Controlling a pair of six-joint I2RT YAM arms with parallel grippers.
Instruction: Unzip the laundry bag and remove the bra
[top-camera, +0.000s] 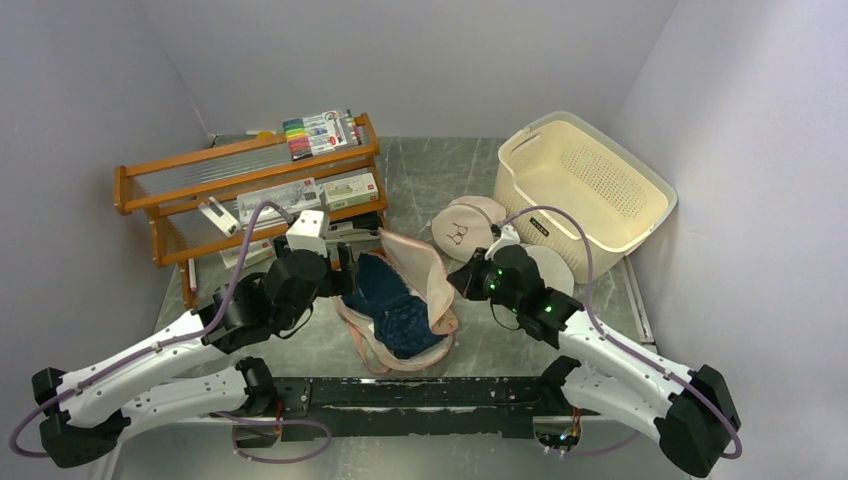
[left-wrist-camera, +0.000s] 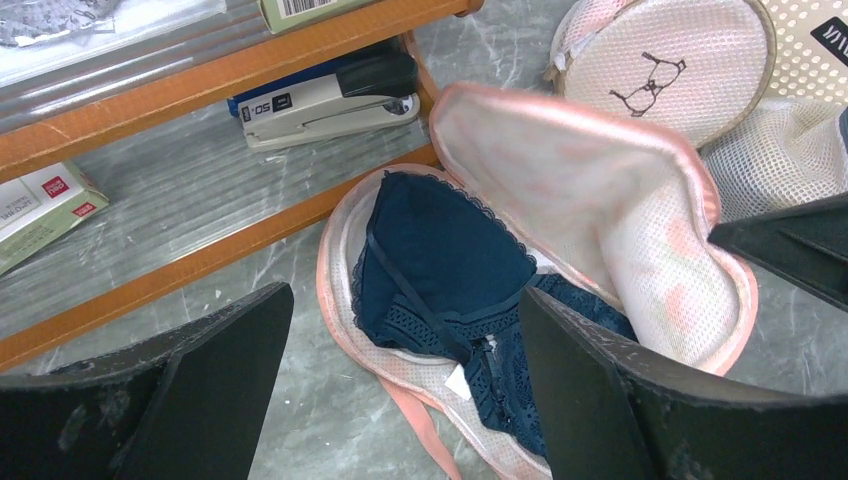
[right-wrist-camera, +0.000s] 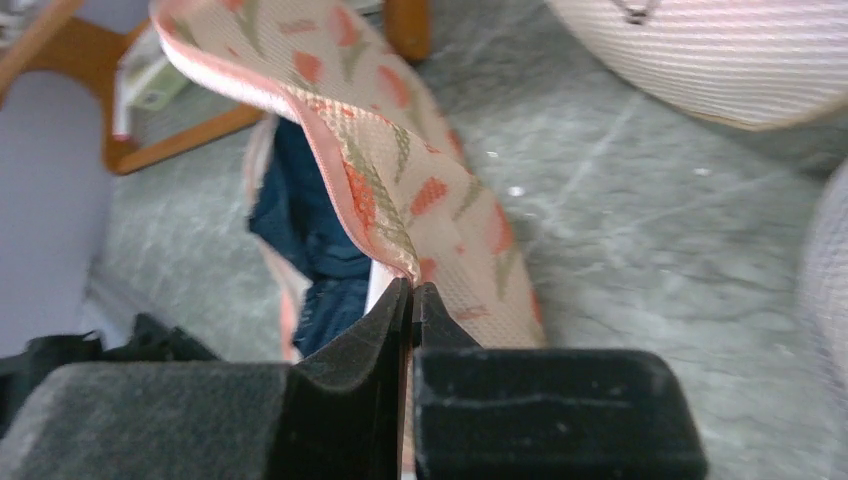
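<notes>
The floral laundry bag (top-camera: 432, 280) lies open at the table's middle, its top flap (left-wrist-camera: 600, 200) lifted upright. The flap's flower print shows in the right wrist view (right-wrist-camera: 400, 190). The navy lace bra (top-camera: 395, 300) lies inside on the lower half and shows clearly in the left wrist view (left-wrist-camera: 450, 270). My right gripper (right-wrist-camera: 412, 290) is shut on the flap's pink edge and holds it up. My left gripper (left-wrist-camera: 400, 380) is open and hovers well above the bra, not touching it.
A wooden rack (top-camera: 250, 185) with boxes and a stapler (left-wrist-camera: 320, 95) stands at the left. A round pale dome bag with a bra drawing (top-camera: 462, 228) and a cream basket (top-camera: 585, 185) sit at the right, a white mesh bag (left-wrist-camera: 790, 150) beside them.
</notes>
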